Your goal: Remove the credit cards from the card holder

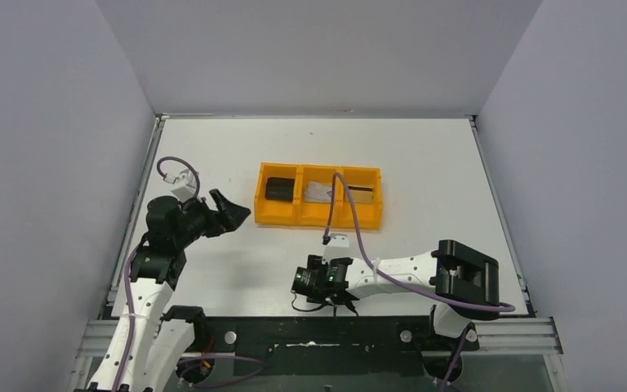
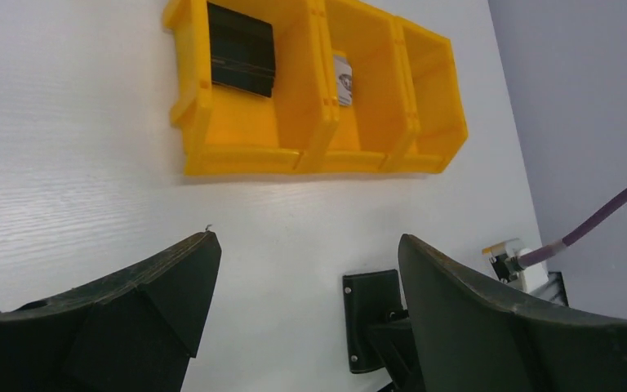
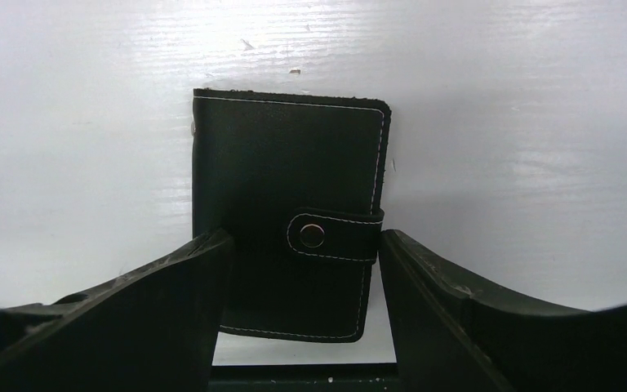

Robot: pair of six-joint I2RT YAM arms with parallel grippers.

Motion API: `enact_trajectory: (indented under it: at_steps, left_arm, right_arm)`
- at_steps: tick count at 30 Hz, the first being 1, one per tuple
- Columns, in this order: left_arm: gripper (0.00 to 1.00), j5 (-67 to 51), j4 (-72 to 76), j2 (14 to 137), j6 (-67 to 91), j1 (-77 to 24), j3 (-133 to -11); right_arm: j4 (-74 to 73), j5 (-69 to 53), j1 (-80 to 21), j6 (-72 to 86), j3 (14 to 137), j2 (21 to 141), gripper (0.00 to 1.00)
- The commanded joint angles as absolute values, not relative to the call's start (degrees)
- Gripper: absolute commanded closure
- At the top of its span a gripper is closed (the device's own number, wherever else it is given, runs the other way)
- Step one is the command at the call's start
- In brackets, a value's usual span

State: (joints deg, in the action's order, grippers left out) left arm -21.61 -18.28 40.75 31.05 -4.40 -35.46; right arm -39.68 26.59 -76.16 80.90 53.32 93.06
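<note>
Card holder (image 3: pixel 290 188), stitched black leather, snap-tabbed, sits between spread right jaws; left jaws gape.

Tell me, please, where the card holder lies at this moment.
In the right wrist view, the closed card holder lies flat on the white table, between the right fingers, near the table's front edge.

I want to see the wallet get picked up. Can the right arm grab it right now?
Probably yes. The wallet lies flat on the table, snapped shut, and the right gripper hangs open right over it, one side at each edge. Nothing covers the wallet or blocks the way.
</note>
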Motion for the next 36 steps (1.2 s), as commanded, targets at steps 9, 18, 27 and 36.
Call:
enact_trajectory:
  at_steps: [9,18,27,36]
  left_arm:
    - [0.24,-17.7,-9.3,43.8,41.0,-23.5,-27.7]
    - [0.26,-8.3,-4.4,53.1,44.3,-37.5,-25.5]
    - [0.33,-5.8,1.3,58.9,47.4,-44.8,-24.4]
    - [0.36,-3.0,3.2,64.3,48.7,-50.1,-24.2]
  right_arm:
    - [-34.4,33.1,-76.5,82.5,50.4,88.4,0.43]
    - [-30.2,32.4,-74.7,81.7,45.4,83.3,0.40]
    - [-26.4,29.7,-74.0,80.6,43.0,83.8,0.51]
    - [-26.2,29.7,-73.9,81.7,42.1,83.5,0.71]
